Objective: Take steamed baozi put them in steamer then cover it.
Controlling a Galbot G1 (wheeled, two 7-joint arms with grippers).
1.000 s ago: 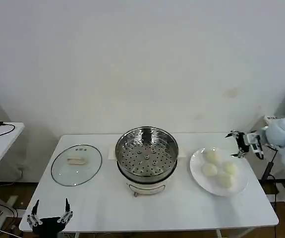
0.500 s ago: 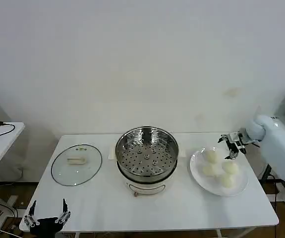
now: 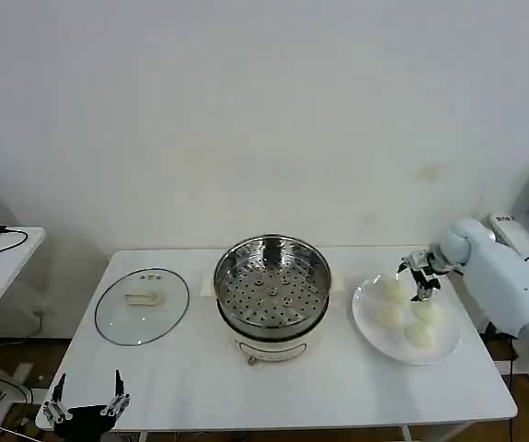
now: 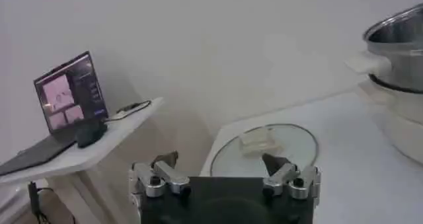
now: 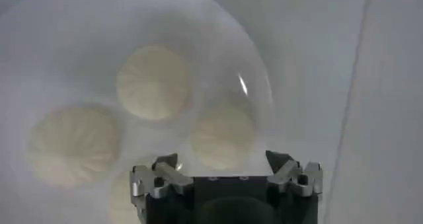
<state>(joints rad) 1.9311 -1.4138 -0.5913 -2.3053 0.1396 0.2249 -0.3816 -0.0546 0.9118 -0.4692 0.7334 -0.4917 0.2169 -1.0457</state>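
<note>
At right of the head view, the right pincer (image 3: pixel 418 279) hovers spread over the steamed baozi (image 3: pixel 406 311) on the white plate (image 3: pixel 365 318). The steamer (image 3: pixel 271 293) sits mid-tabletop (image 3: pixel 338 387), the cover (image 3: pixel 142 306) left; the left pincer (image 3: pixel 86 407), spread, waits lower left

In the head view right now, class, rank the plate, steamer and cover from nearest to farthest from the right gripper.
1. Plate, right end of the table, directly under the right gripper.
2. Steamer, table centre.
3. Cover, far left.
</note>
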